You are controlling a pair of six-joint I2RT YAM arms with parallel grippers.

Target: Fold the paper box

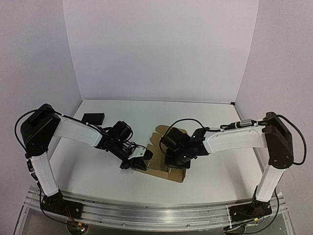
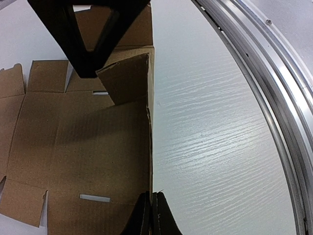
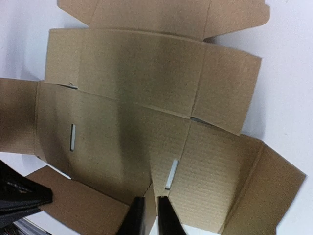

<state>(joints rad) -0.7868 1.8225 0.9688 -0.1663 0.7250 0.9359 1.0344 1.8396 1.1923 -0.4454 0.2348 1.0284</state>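
The paper box (image 1: 159, 134) is a brown die-cut cardboard sheet, mostly flat on the white table between my two arms. In the left wrist view the paper box (image 2: 73, 142) has its near side panel standing up. My left gripper (image 2: 151, 198) is shut on that panel's edge, and a small corner flap (image 2: 128, 78) is bent up beside the right arm's black fingers (image 2: 87, 68). In the right wrist view, my right gripper (image 3: 150, 201) has its jaws a narrow gap apart, with a raised flap of the paper box (image 3: 127, 112) between them.
A small black rectangular object (image 1: 93, 118) lies at the back left of the table. The aluminium rail (image 2: 266, 98) runs along the table's near edge, well in front of the left gripper (image 1: 138, 161). White walls enclose the table on three sides.
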